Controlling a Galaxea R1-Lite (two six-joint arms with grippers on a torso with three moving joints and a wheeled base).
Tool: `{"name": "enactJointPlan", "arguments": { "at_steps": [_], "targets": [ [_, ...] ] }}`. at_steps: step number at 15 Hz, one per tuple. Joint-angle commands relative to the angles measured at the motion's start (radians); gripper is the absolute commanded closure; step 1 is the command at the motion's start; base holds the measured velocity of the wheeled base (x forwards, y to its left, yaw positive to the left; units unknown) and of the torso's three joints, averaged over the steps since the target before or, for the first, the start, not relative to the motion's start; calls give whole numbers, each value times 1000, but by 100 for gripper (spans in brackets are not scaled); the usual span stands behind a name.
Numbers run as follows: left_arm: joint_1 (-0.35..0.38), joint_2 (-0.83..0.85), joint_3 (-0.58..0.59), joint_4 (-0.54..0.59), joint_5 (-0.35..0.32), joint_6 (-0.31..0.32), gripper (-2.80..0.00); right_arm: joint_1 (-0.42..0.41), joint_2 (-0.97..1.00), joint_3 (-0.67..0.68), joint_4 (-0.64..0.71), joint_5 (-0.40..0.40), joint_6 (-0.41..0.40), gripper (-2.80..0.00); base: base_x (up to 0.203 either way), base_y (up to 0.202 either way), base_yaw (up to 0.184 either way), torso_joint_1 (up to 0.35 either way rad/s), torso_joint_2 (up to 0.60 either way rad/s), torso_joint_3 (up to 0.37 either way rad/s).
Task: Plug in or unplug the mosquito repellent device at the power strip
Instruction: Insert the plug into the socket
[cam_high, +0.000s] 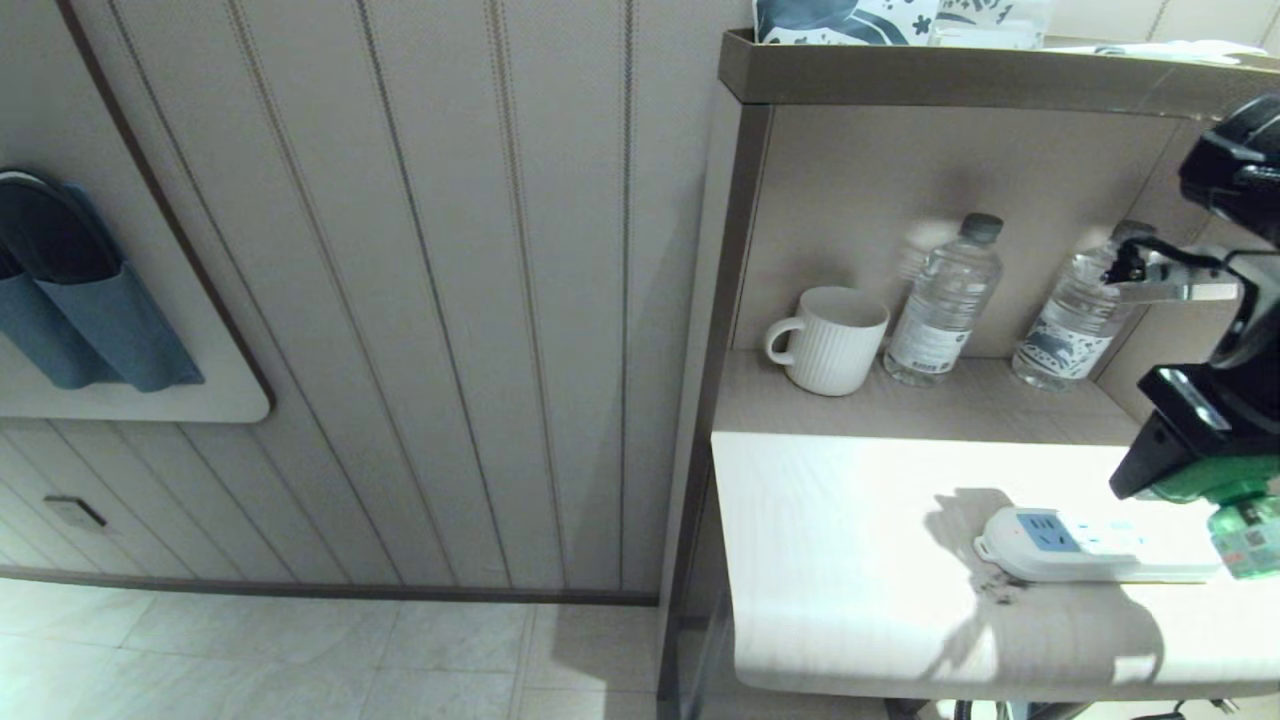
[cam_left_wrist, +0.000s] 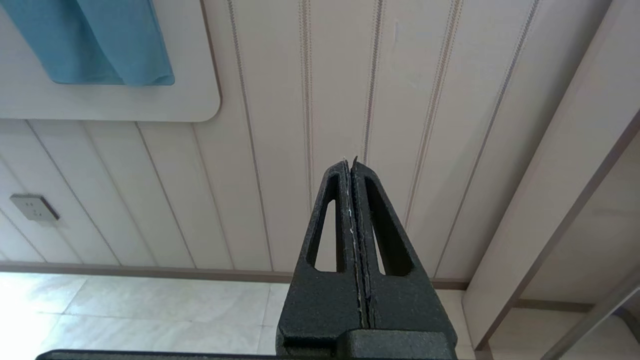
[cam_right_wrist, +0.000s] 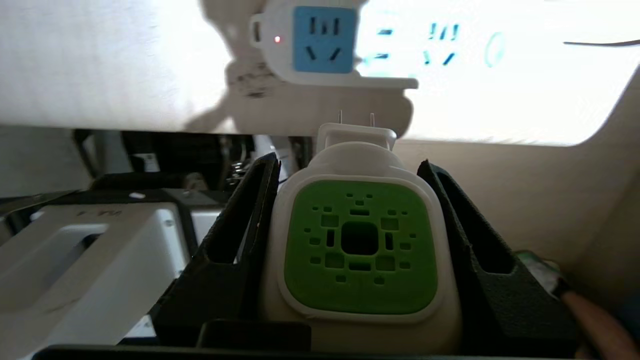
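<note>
My right gripper (cam_high: 1175, 470) is shut on the mosquito repellent device (cam_high: 1235, 515) at the table's right edge, just above the right part of the power strip (cam_high: 1090, 545). In the right wrist view the black fingers (cam_right_wrist: 250, 210) clamp the device's white head with its green vented face (cam_right_wrist: 360, 245). Its two metal prongs (cam_right_wrist: 355, 117) are bare and point toward the power strip (cam_right_wrist: 325, 47), a short gap away. The strip lies flat on the white tabletop, with a red light on beside its blue end socket. My left gripper (cam_left_wrist: 350, 162) is parked and shut, facing the panelled wall.
On the shelf behind the tabletop (cam_high: 830, 540) stand a white ribbed mug (cam_high: 830, 340) and two clear water bottles (cam_high: 940, 300) (cam_high: 1075, 320). The table's left edge drops to a tiled floor. Blue slippers (cam_high: 80, 300) hang on the wall, above a wall socket (cam_high: 75, 512).
</note>
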Motion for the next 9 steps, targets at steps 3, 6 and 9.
{"name": "enactJointPlan", "arguments": {
  "at_steps": [3,6,9],
  "targets": [
    [0,0,0,-1,0,0,0,27,70,8,12,-29,35,0,0,0,0,0,0,0],
    [0,0,0,-1,0,0,0,29,121,-3,-6,-33,48,0,0,0,0,0,0,0],
    [0,0,0,-1,0,0,0,20,102,-9,-40,-40,47,0,0,0,0,0,0,0]
  ]
}}
